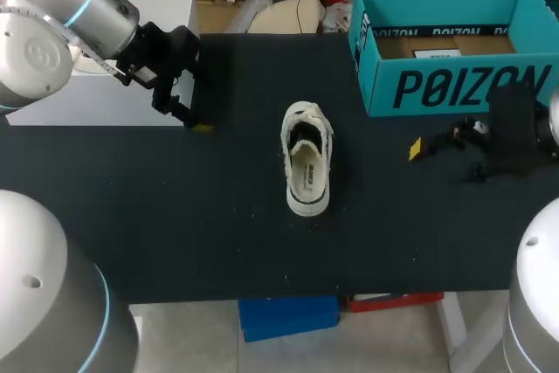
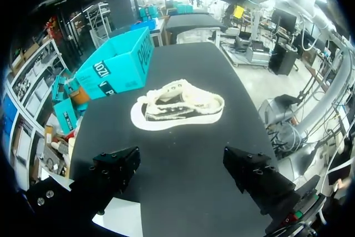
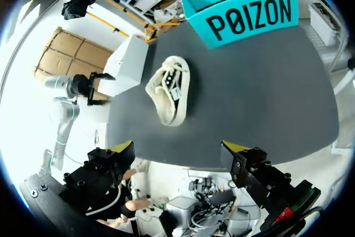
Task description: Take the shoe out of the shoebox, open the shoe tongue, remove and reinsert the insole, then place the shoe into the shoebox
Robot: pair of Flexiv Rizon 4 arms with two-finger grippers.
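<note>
Left gripper (image 2: 183, 170) hangs over the rear left of the surface (image 1: 175, 216), fingers apart, empty; the white shoe (image 1: 307, 159) sits sole down mid-surface, outside the box; the teal shoebox (image 1: 445, 85) stands open, brown card inside; the right gripper (image 3: 179, 148) is near it, fingers apart, empty.

White shoe (image 1: 307, 160) lying sole-down mid-worktop (image 1: 175, 233); teal shoebox (image 1: 437, 85) sitting open at right rear; right claw (image 1: 417, 149) hovering, seemingly just before it.
</note>
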